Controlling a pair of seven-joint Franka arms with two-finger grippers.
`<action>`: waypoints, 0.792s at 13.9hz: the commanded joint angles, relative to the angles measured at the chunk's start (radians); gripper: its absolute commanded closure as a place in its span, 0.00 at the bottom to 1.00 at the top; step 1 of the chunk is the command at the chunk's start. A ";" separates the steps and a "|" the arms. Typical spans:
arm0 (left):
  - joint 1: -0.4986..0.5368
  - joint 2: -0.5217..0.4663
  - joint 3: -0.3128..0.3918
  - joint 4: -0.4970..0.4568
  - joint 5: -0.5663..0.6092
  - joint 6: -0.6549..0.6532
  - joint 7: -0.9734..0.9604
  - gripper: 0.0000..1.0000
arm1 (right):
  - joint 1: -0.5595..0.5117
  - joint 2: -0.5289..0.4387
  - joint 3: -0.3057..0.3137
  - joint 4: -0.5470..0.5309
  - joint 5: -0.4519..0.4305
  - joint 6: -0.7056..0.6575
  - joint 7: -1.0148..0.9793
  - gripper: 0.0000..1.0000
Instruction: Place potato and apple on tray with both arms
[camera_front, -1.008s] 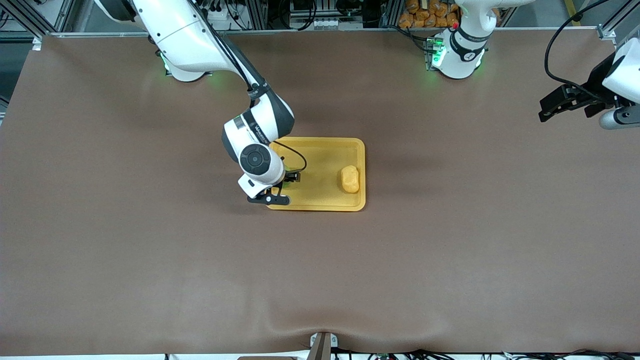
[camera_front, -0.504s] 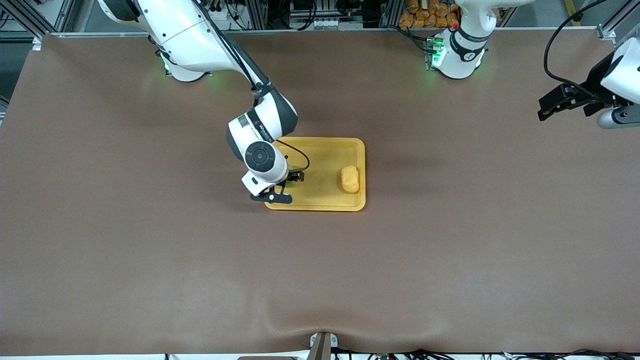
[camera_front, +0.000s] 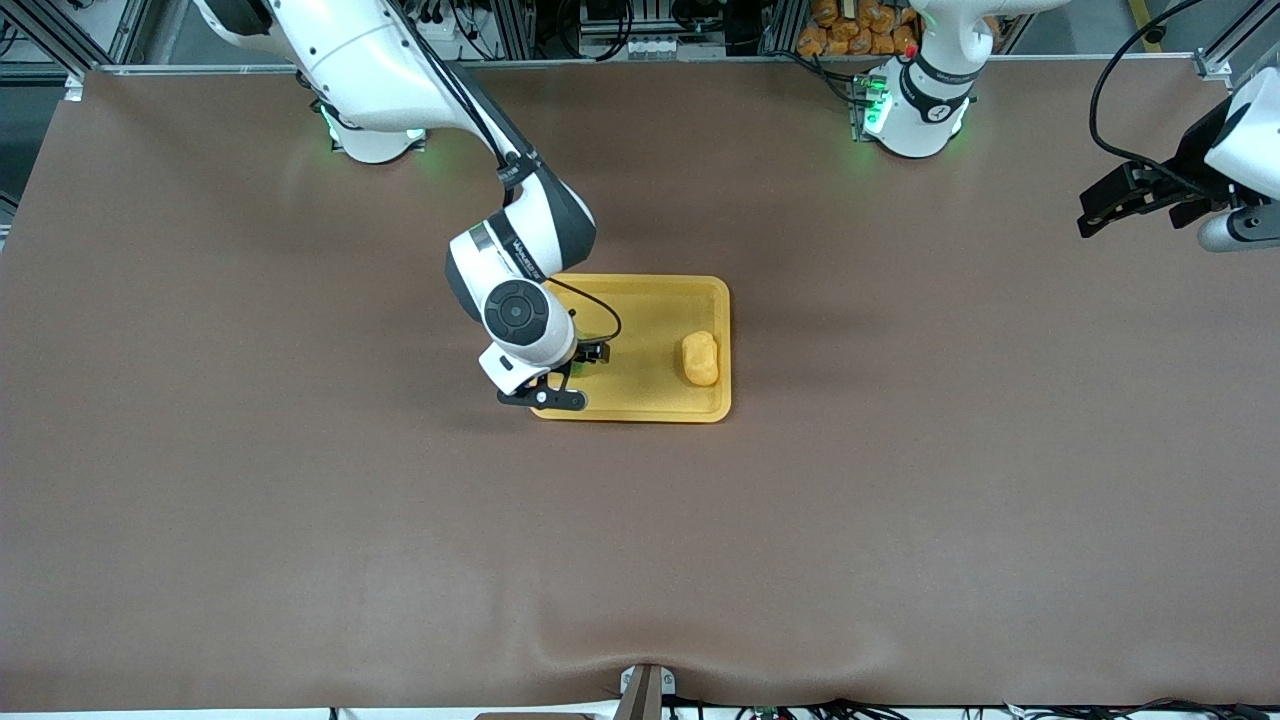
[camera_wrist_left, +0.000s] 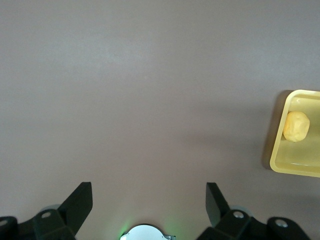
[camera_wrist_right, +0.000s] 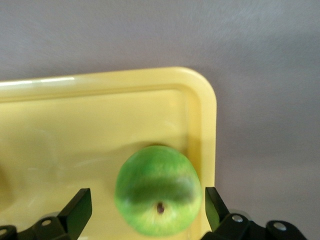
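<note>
Right gripper (camera_wrist_right: 145, 210), jaws spread and clear of the apple (camera_wrist_right: 158, 196), which lies between them on the tray (camera_wrist_right: 100, 80). Left gripper (camera_wrist_left: 149, 205) open, empty, waiting.

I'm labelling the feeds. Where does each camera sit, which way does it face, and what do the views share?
Front view: high across the table, facing both arms; right gripper over the tray, left gripper waiting at its own table end.
Left wrist view: on the left wrist, looking down at bare table; open fingers show.
Right wrist view: on the right wrist, looking down at the apple between open fingers.
Shared: all show the tray; front and left wrist views show the potato.
</note>
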 joint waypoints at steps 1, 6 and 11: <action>-0.001 -0.028 0.008 -0.020 -0.017 -0.005 0.004 0.00 | -0.036 -0.009 0.004 0.094 0.014 -0.112 0.010 0.00; -0.001 -0.026 0.008 -0.017 -0.017 -0.007 0.004 0.00 | -0.128 -0.031 0.004 0.238 0.005 -0.254 -0.004 0.00; -0.005 -0.029 0.005 -0.012 -0.045 -0.007 -0.002 0.00 | -0.220 -0.034 0.001 0.348 -0.001 -0.412 -0.008 0.00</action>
